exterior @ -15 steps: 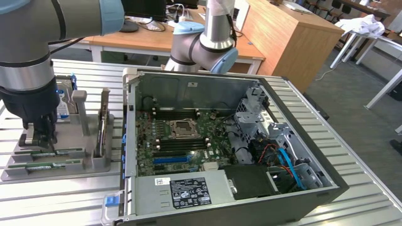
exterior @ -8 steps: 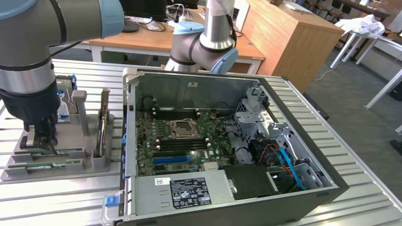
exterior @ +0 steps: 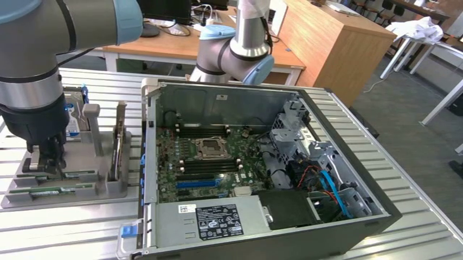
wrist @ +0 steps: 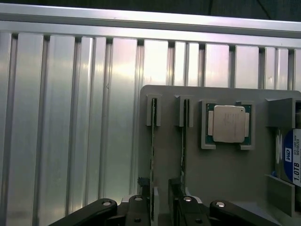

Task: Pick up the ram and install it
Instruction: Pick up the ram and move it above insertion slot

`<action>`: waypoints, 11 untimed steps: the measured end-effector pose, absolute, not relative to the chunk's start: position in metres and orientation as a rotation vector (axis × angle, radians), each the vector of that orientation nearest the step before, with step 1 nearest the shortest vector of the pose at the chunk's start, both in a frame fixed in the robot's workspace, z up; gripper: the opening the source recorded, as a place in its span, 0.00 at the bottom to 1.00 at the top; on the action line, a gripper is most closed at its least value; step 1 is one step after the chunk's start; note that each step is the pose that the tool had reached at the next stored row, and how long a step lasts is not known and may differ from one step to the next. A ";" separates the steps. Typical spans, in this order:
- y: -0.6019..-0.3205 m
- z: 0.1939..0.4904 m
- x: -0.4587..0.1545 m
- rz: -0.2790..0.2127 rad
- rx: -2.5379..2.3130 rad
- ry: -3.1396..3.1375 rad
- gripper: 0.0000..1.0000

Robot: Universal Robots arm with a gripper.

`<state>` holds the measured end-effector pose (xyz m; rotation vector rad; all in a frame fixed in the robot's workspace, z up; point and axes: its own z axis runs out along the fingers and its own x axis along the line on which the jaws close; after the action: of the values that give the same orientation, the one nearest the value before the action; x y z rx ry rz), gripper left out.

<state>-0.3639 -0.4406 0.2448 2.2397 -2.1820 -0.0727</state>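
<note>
Two green ram sticks stand on edge in slots of a grey holder tray (wrist: 169, 113). One ram (wrist: 152, 155) lies by the tray's outer edge, the other ram (wrist: 183, 150) beside it. In the exterior view the rams (exterior: 52, 190) lie at the front of the tray (exterior: 72, 201), on that view's left. My gripper (wrist: 159, 209) hangs low over them, open. Its dark fingers (wrist: 137, 207) stand on either side of the ram by the edge, holding nothing. From the exterior view the gripper (exterior: 45, 165) sits just above the tray.
An open computer case (exterior: 376, 208) stands to the exterior view's right of the tray, with its motherboard (exterior: 210, 162), processor socket (exterior: 214, 147) and black slots exposed. The tray also holds a processor chip (wrist: 229, 124) and a hard drive (wrist: 290, 160). All rest on a ribbed aluminium table (wrist: 70, 117).
</note>
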 end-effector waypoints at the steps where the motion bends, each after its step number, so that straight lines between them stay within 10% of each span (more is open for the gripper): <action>1: -0.441 0.245 -0.364 -0.073 2.240 -2.182 0.30; 11: -0.441 0.237 -0.364 -0.073 2.240 -2.182 0.30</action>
<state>-0.3639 -0.4407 0.2374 2.2398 -2.1820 -0.0727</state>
